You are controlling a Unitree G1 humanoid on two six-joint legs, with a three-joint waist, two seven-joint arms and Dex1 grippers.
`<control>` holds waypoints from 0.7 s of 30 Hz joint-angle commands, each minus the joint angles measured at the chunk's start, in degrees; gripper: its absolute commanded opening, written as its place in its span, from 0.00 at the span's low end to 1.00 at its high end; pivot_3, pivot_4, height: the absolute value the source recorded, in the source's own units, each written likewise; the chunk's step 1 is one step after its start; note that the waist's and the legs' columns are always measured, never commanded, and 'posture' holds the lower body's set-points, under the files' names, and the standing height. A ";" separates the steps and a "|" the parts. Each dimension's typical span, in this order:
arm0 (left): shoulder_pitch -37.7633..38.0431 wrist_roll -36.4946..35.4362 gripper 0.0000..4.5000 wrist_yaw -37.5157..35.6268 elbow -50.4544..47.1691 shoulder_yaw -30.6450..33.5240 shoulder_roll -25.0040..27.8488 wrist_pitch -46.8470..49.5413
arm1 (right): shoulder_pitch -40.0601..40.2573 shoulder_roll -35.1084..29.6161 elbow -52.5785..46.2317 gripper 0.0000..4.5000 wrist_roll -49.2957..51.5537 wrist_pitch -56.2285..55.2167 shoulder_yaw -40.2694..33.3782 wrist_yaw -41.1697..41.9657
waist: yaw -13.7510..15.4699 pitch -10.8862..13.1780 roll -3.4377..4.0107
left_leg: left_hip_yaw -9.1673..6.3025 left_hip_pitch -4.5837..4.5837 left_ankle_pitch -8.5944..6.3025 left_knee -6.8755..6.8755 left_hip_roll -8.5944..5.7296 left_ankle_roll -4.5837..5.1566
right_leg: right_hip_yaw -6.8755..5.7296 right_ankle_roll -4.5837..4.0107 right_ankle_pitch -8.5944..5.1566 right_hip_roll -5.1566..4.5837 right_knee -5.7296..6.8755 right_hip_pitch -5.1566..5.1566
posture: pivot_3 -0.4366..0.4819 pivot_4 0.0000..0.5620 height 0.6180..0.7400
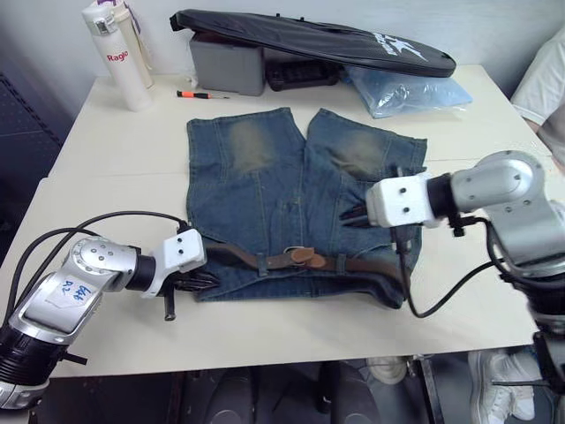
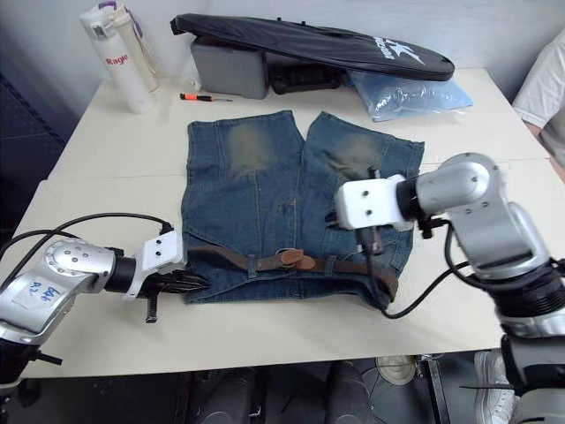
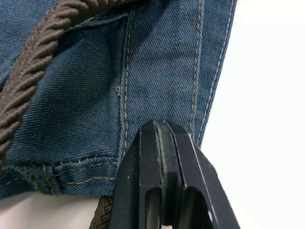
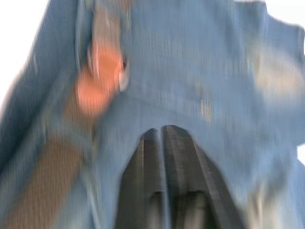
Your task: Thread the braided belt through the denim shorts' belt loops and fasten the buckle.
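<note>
On waistband: braided belt [image 1: 265,260] lies threaded across denim shorts [image 1: 265,177].
Left gripper [image 3: 164,143]: pressed together, empty.
Right gripper [image 4: 162,136]: pressed together, hovering.
Next: probably fasten buckle [image 1: 305,256].

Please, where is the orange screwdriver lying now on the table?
The orange screwdriver lies at the table's far left in the head views, between the white bottle and the grey box, beyond the denim shorts.
</note>
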 commanded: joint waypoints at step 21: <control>0.75 2.16 0.00 -0.12 1.10 -1.72 0.54 1.40 | 3.90 7.52 6.11 0.54 -15.15 -20.68 8.95 -8.95 | -0.11 -0.01 -0.01 | 0.02 0.02 -0.01 0.00 0.00 0.02 | 0.00 0.00 0.00 0.00 0.00 0.02 | 0.48 0.27 1.00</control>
